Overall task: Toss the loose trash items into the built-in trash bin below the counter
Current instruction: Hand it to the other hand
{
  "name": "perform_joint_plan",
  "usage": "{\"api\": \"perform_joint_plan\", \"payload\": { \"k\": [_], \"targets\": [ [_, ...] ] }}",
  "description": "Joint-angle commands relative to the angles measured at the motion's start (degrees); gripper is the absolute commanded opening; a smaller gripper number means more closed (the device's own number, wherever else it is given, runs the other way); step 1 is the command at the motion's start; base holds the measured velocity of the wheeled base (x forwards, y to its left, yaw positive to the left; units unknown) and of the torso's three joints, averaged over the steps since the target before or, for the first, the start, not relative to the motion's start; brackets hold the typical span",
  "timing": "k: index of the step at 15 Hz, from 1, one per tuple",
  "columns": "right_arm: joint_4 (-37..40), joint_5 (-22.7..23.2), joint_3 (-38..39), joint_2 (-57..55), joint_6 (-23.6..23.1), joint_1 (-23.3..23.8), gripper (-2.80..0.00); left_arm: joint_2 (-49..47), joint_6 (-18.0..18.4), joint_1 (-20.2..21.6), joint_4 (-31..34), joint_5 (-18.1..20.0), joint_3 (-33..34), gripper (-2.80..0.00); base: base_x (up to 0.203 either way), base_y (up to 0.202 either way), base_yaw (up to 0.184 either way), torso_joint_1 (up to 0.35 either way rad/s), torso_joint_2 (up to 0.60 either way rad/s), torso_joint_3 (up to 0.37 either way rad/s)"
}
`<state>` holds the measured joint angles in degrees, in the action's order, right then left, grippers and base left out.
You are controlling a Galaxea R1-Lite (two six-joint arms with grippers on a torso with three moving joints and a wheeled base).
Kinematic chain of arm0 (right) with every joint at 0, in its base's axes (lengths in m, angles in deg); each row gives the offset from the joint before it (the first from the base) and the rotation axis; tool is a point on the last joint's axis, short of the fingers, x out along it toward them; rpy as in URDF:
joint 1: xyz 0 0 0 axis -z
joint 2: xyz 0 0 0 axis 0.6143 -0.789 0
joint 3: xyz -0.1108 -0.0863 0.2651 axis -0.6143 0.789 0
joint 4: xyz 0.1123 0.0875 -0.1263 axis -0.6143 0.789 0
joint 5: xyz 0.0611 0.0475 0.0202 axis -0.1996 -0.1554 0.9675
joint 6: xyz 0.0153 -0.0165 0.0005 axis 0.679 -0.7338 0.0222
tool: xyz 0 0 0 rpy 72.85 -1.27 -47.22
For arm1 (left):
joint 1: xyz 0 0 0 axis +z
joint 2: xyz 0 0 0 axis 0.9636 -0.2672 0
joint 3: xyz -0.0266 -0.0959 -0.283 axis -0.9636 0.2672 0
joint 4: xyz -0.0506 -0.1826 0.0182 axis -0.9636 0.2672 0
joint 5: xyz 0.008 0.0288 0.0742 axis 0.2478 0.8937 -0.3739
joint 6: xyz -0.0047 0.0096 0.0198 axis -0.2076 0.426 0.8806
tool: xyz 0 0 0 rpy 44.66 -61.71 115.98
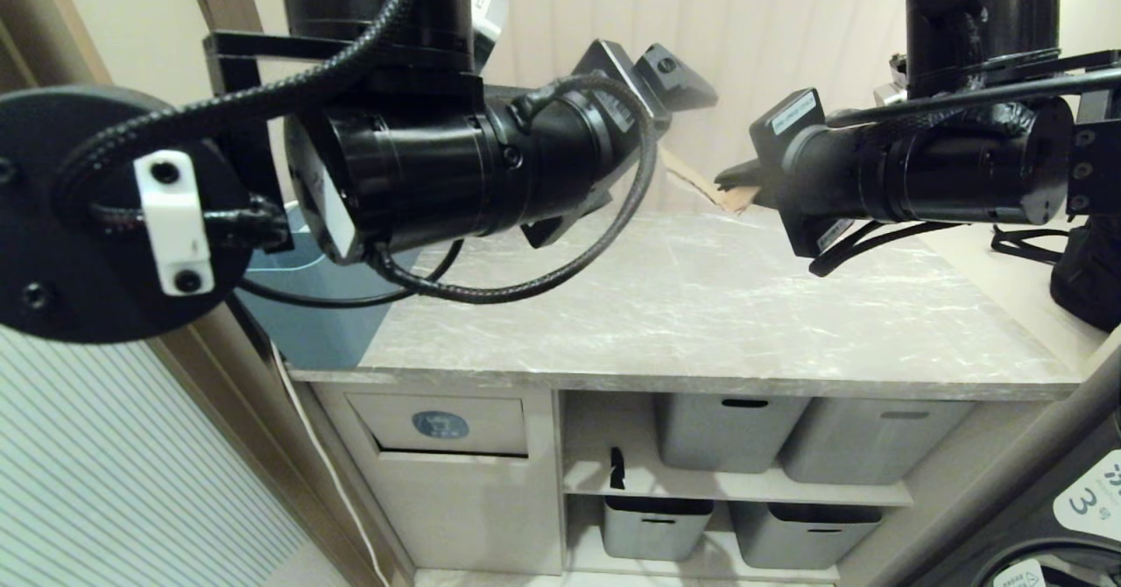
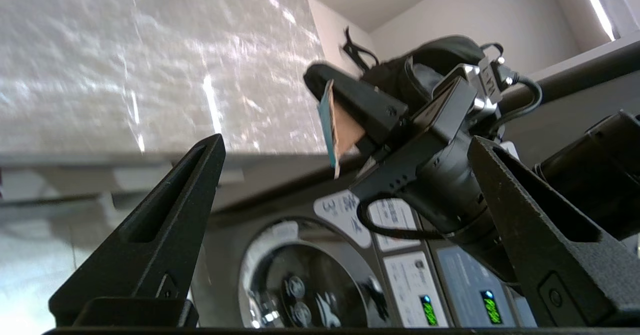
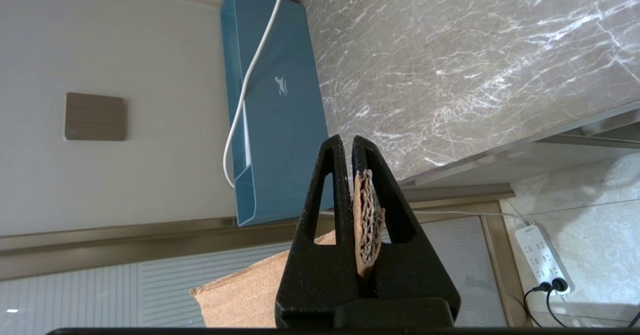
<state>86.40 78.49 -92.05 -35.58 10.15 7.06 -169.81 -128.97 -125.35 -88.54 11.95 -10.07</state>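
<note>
My right gripper (image 3: 348, 145) hangs above the far side of the counter (image 1: 701, 307), shut on a tan-brown folded cardboard piece (image 3: 366, 215) whose corrugated edge shows between the fingers. In the head view the same piece (image 1: 701, 182) sticks out of the right gripper (image 1: 734, 177) towards the left. My left gripper (image 2: 345, 165) is open and empty. It faces the right gripper and the cardboard (image 2: 345, 127) from a short way off. The left gripper (image 1: 657, 79) is raised above the counter's back. The built-in trash bin (image 1: 438, 425), its flap bearing a blue sticker, sits below the counter's left end.
Grey storage tubs (image 1: 731, 429) fill the shelves right of the bin, and a small black thing (image 1: 616, 469) stands on the upper shelf. A blue container (image 3: 280, 100) with a white cable stands on the counter's left end. A power strip (image 3: 542, 255) lies on the floor.
</note>
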Motion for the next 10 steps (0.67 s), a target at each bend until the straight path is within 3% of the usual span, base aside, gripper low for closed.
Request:
{"api": "perform_joint_plan", "payload": {
  "k": [1, 5, 10],
  "targets": [
    [0.0, 0.0, 0.1, 0.0, 0.3, -0.1, -2.80, -0.4, -2.0, 0.0, 1.1, 0.5, -1.1, 0.00, 0.000, 0.000, 0.000, 0.000, 0.00, 0.000],
    [0.0, 0.0, 0.2, 0.6, -0.2, -1.6, -2.80, -3.8, -10.1, 0.0, 2.9, 0.7, -5.8, 0.00, 0.000, 0.000, 0.000, 0.000, 0.00, 0.000],
    [0.0, 0.0, 0.5, 0.6, -0.2, -2.5, -2.80, -5.7, -11.1, 0.0, 3.3, 0.6, -6.8, 0.00, 0.000, 0.000, 0.000, 0.000, 0.00, 0.000]
  ]
}}
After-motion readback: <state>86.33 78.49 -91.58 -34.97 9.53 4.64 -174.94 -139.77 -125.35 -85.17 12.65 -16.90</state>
